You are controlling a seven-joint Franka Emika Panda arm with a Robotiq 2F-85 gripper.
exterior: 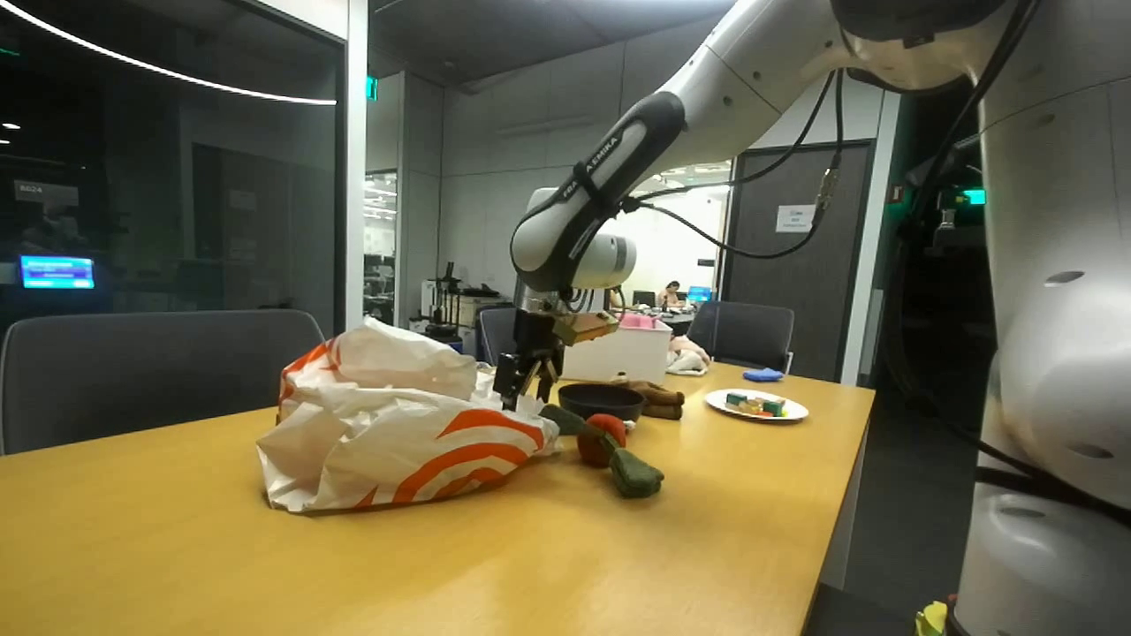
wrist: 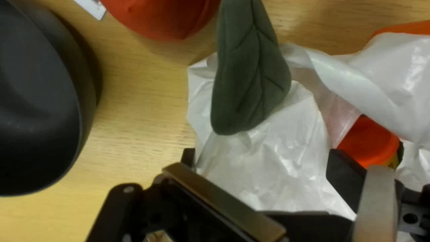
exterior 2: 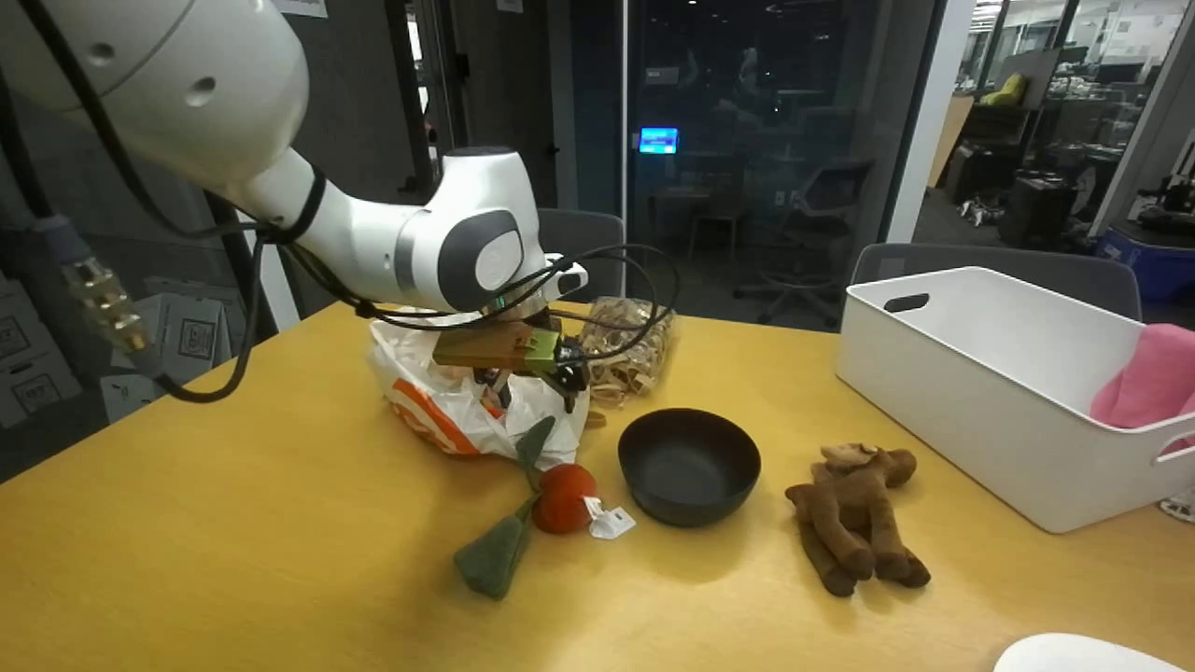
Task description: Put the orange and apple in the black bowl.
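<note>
Wrist view is cropping the round black bowl (exterior 2: 689, 471), whole inside worktop (exterior 2: 308, 560) edges in an exterior view; tool (wrist: 263, 159) is gaping.

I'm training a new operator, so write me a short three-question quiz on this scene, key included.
1. True or false: the red fruit sits beside the bowl, not inside it.

2. Which holds the pink thing?
A) the bag
B) the bin
C) the plate

3. Fill in, open or shut: the wrist view shows the pincer ____.

Key: 1. True. 2. B. 3. Open.
</note>
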